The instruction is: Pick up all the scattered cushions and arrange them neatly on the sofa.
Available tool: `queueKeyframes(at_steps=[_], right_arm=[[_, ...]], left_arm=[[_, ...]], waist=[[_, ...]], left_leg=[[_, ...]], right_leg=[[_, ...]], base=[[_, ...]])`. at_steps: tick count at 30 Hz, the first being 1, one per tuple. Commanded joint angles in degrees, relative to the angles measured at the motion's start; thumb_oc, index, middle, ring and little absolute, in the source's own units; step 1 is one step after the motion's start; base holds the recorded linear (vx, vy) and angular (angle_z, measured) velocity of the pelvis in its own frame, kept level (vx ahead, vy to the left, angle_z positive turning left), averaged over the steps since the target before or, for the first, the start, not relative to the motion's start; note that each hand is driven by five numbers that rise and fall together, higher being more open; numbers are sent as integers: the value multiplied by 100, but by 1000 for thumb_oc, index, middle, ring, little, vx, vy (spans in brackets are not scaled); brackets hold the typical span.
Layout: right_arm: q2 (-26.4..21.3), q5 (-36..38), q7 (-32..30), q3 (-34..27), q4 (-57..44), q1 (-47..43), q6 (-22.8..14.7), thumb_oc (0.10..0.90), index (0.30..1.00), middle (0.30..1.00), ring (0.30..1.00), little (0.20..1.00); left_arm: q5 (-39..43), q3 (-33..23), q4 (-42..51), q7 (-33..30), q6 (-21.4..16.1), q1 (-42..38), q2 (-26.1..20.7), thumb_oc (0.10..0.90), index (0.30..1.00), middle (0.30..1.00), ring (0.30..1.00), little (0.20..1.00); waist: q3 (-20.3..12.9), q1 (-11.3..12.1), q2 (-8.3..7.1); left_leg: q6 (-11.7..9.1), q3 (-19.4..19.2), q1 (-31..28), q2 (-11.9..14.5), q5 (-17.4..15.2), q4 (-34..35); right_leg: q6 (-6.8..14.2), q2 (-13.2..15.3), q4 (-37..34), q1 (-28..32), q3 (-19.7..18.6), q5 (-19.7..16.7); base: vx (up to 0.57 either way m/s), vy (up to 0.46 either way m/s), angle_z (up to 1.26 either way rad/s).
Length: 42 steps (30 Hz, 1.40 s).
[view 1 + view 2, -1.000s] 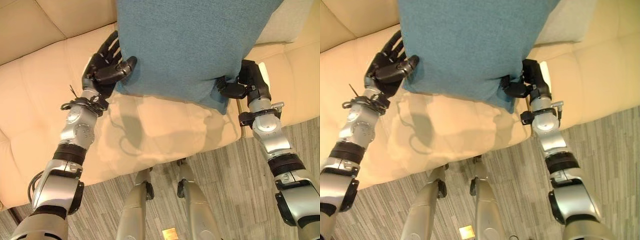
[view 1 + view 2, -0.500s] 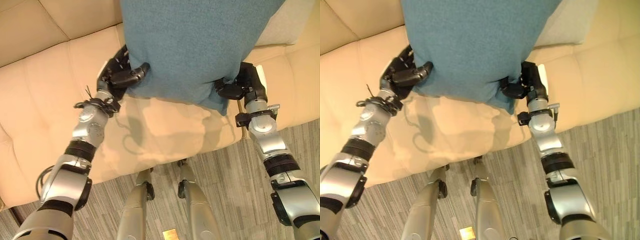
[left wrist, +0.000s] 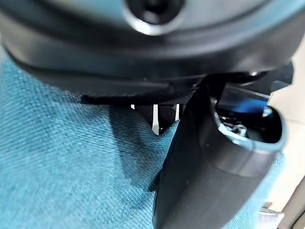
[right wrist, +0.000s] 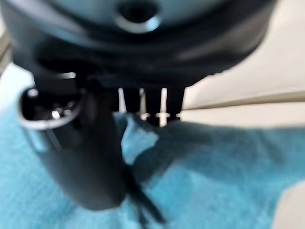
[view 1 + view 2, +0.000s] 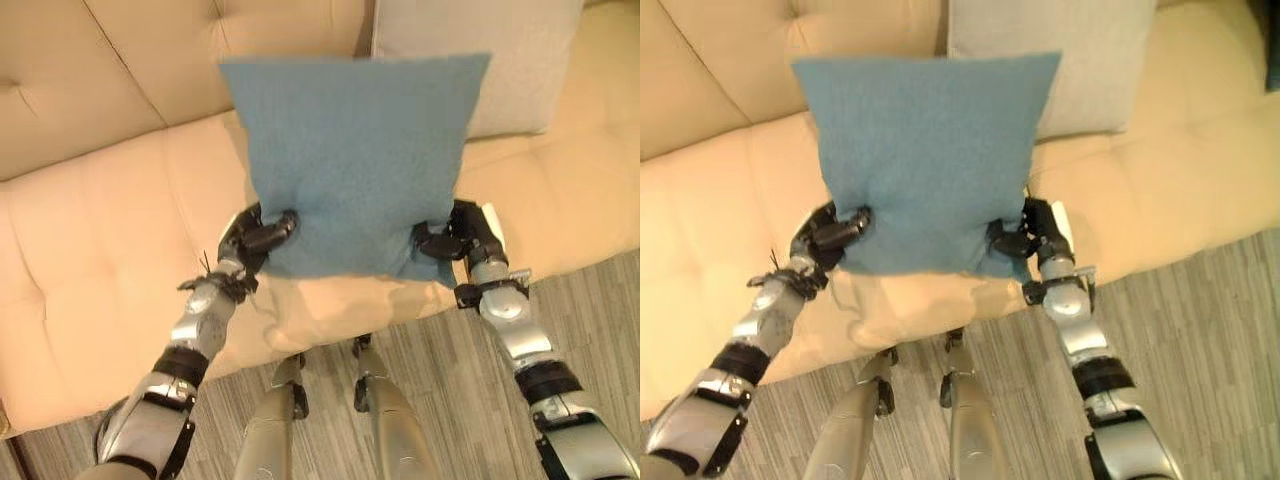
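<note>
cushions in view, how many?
2. Teal cushion held over the sofa seat by both hands; grey cushion against the backrest behind it. Others may be hidden.

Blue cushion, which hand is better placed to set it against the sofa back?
Neither alone: the left hand and right hand each pinch a lower corner of the blue cushion, so both should lower it together.

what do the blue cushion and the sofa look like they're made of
The blue cushion looks like woven fabric, matte: the left wrist view shows a coarse thread weave, and it puckers where the left hand and right hand pinch its lower corners. The sofa looks like smooth cream leather or a leather-like vinyl, with a faint sheen, stitched seams and soft creases; which of the two is unclear.
</note>
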State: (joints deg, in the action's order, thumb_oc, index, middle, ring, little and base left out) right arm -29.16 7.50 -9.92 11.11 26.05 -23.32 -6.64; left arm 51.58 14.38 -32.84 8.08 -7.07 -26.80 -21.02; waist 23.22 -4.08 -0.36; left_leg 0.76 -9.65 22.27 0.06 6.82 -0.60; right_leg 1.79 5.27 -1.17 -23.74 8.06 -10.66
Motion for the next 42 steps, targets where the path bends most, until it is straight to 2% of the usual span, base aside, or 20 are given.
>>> queueKeyframes(at_steps=[1, 2, 11, 12, 13, 15, 17, 21, 22, 24, 28, 29, 30, 31, 32, 35, 36, 38, 41, 42], right_arm=[[540, -19, 372, 279, -1110, 11, -712, 400, 300, 300, 300, 300], [661, -9, 444, 252, -1331, 375, -747, 400, 300, 300, 300, 300], [790, 108, 643, 71, -2105, 1565, -800, 400, 300, 300, 300, 300], [780, 113, 616, -23, -2213, 1738, -816, 400, 300, 300, 300, 300], [762, 103, 609, -111, -2326, 1924, -839, 400, 300, 300, 300, 300], [763, 118, 611, -151, -2438, 2061, -863, 400, 300, 300, 300, 300], [740, 107, 609, -134, -2506, 2158, -875, 400, 300, 300, 300, 300], [701, 90, 575, -242, -2615, 2347, -892, 400, 300, 300, 300, 300], [648, 104, 507, -285, -2636, 2355, -899, 400, 300, 300, 300, 300], [636, 134, 514, -255, -2647, 2328, -887, 400, 300, 300, 300, 300], [665, 205, 600, -263, -2683, 2393, -888, 400, 300, 300, 300, 300], [665, 205, 600, -263, -2683, 2393, -888, 400, 300, 300, 300, 300], [663, 206, 619, -310, -2685, 2403, -894, 400, 300, 300, 300, 300], [662, 206, 619, -310, -2685, 2403, -894, 400, 300, 300, 300, 300], [658, 218, 603, -339, -2703, 2434, -879, 400, 300, 300, 300, 300], [664, 243, 601, -382, -2719, 2468, -867, 400, 300, 300, 300, 300], [685, 224, 618, -426, -2714, 2512, -851, 400, 300, 300, 300, 300], [692, 199, 610, -461, -2721, 2522, -856, 400, 300, 300, 300, 300], [792, 204, 577, -466, -2715, 2486, -796, 400, 300, 300, 300, 300], [793, 204, 577, -466, -2715, 2484, -795, 400, 300, 300, 300, 300]], left_arm=[[-421, 425, 1135, 407, -508, -120, 637, 400, 300, 300, 300, 300], [-589, 393, 1404, 291, -557, 286, 731, 400, 300, 300, 300, 300], [-651, 243, 2417, 36, -611, 1665, 771, 400, 300, 300, 300, 300], [-663, 273, 2512, 10, -602, 1744, 757, 400, 300, 300, 300, 300], [-725, 317, 2666, 27, -618, 1901, 689, 400, 300, 300, 300, 300], [-859, 302, 2830, 33, -624, 2078, 576, 400, 300, 300, 300, 300], [-869, 327, 2897, 49, -608, 2168, 560, 400, 300, 300, 300, 300], [-856, 384, 2829, 89, -580, 2227, 644, 400, 300, 300, 300, 300], [-876, 480, 2787, 99, -569, 2165, 674, 400, 300, 300, 300, 300], [-935, 490, 2764, 126, -596, 2146, 655, 400, 300, 300, 300, 300], [-998, 453, 2762, 184, -556, 2256, 631, 400, 300, 300, 300, 300], [-998, 453, 2762, 184, -556, 2256, 631, 400, 300, 300, 300, 300], [-1011, 453, 2766, 181, -548, 2294, 667, 400, 300, 300, 300, 300], [-1011, 453, 2766, 181, -548, 2294, 667, 400, 300, 300, 300, 300], [-1028, 474, 2756, 158, -549, 2258, 672, 400, 300, 300, 300, 300], [-1062, 523, 2740, 163, -559, 2213, 654, 400, 300, 300, 300, 300], [-1119, 549, 2731, 166, -575, 2209, 624, 400, 300, 300, 300, 300], [-1121, 567, 2748, 172, -569, 2177, 618, 400, 300, 300, 300, 300], [-1174, 655, 2796, 159, -572, 2086, 555, 400, 300, 300, 300, 300], [-1174, 654, 2797, 159, -572, 2086, 553, 400, 300, 300, 300, 300]], waist=[[-805, 84, 47], [-896, 128, 76], [-1331, 267, 148], [-1345, 262, 162], [-1401, 214, 172], [-1490, 244, 190], [-1552, 284, 156], [-1607, 271, 103], [-1546, 204, 43], [-1562, 99, -63], [-1572, 33, -234], [-1571, 33, -234], [-1636, -19, -236], [-1635, -19, -236], [-1682, -65, -243], [-1726, -106, -249], [-1802, -129, -195], [-1830, -132, -182], [-1859, -137, -158], [-1859, -138, -161]], left_leg=[[-123, 263, 50, -96, -742, -558], [-135, 328, -228, -70, -666, -380], [-151, 754, -1006, -67, -455, 30], [-177, 886, -1087, -78, -392, 112], [-233, 1066, -1178, -97, -326, 203], [-291, 1225, -1164, -135, -242, 206], [-379, 1344, -1126, -166, -160, 189], [-512, 1528, -944, -200, -66, 19], [-557, 1281, -690, -185, -192, -426], [-364, 779, -627, -47, -536, -856], [-264, 582, -715, 125, -1122, -1597], [-264, 582, -715, 125, -1123, -1598], [-287, 459, -974, 383, -1153, -1436], [-287, 458, -975, 383, -1153, -1435], [-338, 296, -1139, 623, -1079, -1257], [-431, 199, -1294, 813, -1013, -1100], [-499, 158, -1633, 839, -989, -683], [-521, 160, -1719, 813, -974, -482], [-394, 286, -1788, 483, -1051, -283], [-391, 287, -1787, 479, -1050, -282]], right_leg=[[399, 208, 528, 337, 202, 1080], [367, 174, 542, 588, 290, 1194], [286, 0, 622, 1365, 603, 1536], [255, -80, 696, 1432, 526, 1625], [234, -247, 754, 1560, 235, 1772], [197, -411, 660, 1684, 45, 1789], [152, -530, 483, 1830, -33, 1795], [83, -629, 190, 2090, 142, 1855], [25, -583, 148, 2151, 262, 1838], [23, -443, 88, 2122, 328, 1691], [39, -218, 40, 2168, 444, 1500], [39, -218, 40, 2169, 444, 1500], [77, -175, -22, 2216, 531, 1449], [77, -175, -23, 2218, 531, 1449], [99, -127, -40, 2250, 637, 1420], [151, -48, -66, 2319, 784, 1378], [229, -8, -86, 2406, 907, 1352], [273, 37, -71, 2413, 978, 1342], [426, 333, 126, 2333, 1045, 1245], [429, 339, 132, 2329, 1045, 1249]], base=[[54, -67, 21], [35, -39, 20], [29, -44, 28], [-14, -62, 60], [-27, -84, 79], [-37, -66, 83], [-70, -103, 67], [-82, -112, 69], [-142, -22, 72], [-152, 16, 102], [-75, 44, 35], [5, 101, 47], [11, 84, 54], [39, 170, 59], [28, 86, 40], [71, 176, 27], [95, 193, 40], [72, 260, 56], [65, 351, 68], [28, 337, 38]])
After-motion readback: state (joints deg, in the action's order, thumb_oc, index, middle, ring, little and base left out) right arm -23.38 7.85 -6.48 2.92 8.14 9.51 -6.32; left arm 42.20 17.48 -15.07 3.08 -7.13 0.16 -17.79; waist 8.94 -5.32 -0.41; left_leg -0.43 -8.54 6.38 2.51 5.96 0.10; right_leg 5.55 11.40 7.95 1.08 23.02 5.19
